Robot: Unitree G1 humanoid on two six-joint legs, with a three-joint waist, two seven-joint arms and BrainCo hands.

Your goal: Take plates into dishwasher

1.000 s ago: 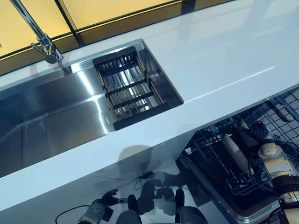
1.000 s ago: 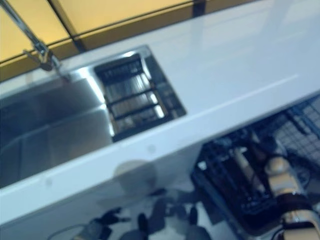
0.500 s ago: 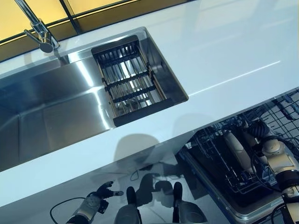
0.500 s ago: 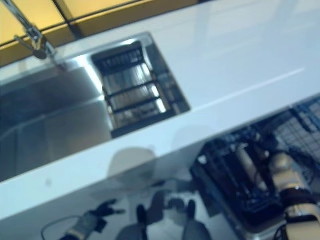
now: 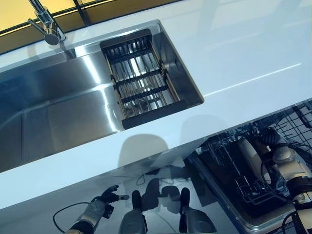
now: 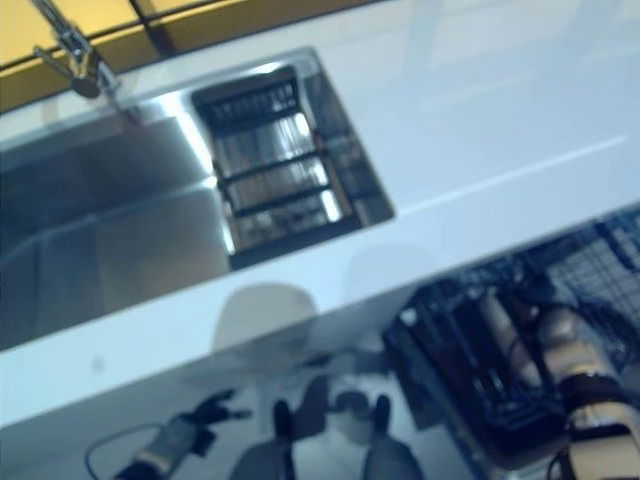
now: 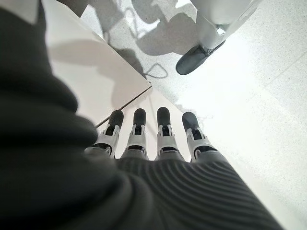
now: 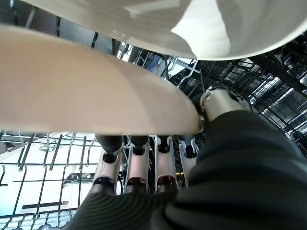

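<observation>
The right hand (image 5: 271,141) grips a plate (image 5: 249,155) on edge over the dishwasher rack (image 5: 234,178), ready to slot between prongs; the left hand (image 5: 100,204) hangs low, fingers relaxed.

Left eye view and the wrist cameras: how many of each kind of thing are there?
plates: 2
left hand, right hand: 2
sink: 1
tap: 1
drainer basket: 1
dishwasher rack: 1
Total: 8
</observation>
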